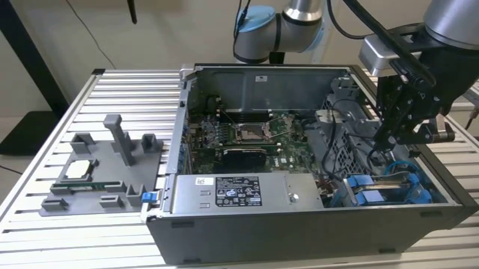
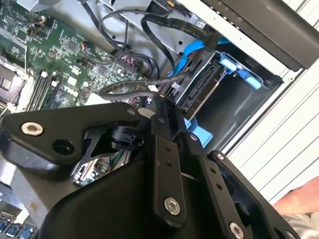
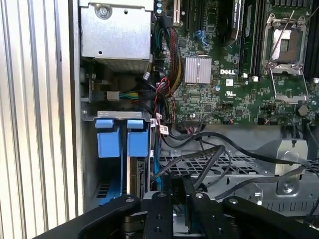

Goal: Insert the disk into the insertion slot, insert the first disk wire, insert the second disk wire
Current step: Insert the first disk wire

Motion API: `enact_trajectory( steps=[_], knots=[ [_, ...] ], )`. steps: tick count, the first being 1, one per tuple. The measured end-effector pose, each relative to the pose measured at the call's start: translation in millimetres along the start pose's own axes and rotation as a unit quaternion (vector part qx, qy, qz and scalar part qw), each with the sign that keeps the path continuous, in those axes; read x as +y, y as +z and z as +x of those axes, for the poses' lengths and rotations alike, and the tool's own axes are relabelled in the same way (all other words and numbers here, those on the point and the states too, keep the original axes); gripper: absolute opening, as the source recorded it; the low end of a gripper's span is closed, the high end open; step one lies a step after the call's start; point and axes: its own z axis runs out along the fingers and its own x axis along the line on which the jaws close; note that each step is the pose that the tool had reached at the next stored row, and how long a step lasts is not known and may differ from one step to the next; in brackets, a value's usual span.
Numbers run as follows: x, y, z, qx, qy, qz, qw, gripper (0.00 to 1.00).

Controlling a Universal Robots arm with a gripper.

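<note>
Gripper (image 2: 160,102) looms closest in my second wrist view, pinched on a black wire (image 2: 129,88) just beside the disk (image 2: 197,87), seated in its slot (image 2: 234,109). Exterior view: I see it hanging inside the case (image 1: 299,235), frame's right.

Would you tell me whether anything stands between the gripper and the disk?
Nothing visible does: in the second wrist view the gripper sits beside the disk, at its connector end; a braided cable meets the tip.

A white label (image 1: 238,191) with tiny unreadable print sticks on the silver box (image 1: 307,188). White letters (image 3: 234,72) sit on the green board (image 3: 209,99).
</note>
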Motion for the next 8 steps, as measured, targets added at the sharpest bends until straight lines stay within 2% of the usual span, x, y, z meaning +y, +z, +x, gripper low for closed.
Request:
enact_trajectory(
  steps=[5, 8],
  knots=[
    [-5.9, 1.3, 0.8, 0.0113, 0.0, -0.0037, 0.9999, 0.0],
    [-10.3, 2.2, 1.9, 0.0169, -0.001, -0.0065, 0.9998, 0.0]
  ],
)
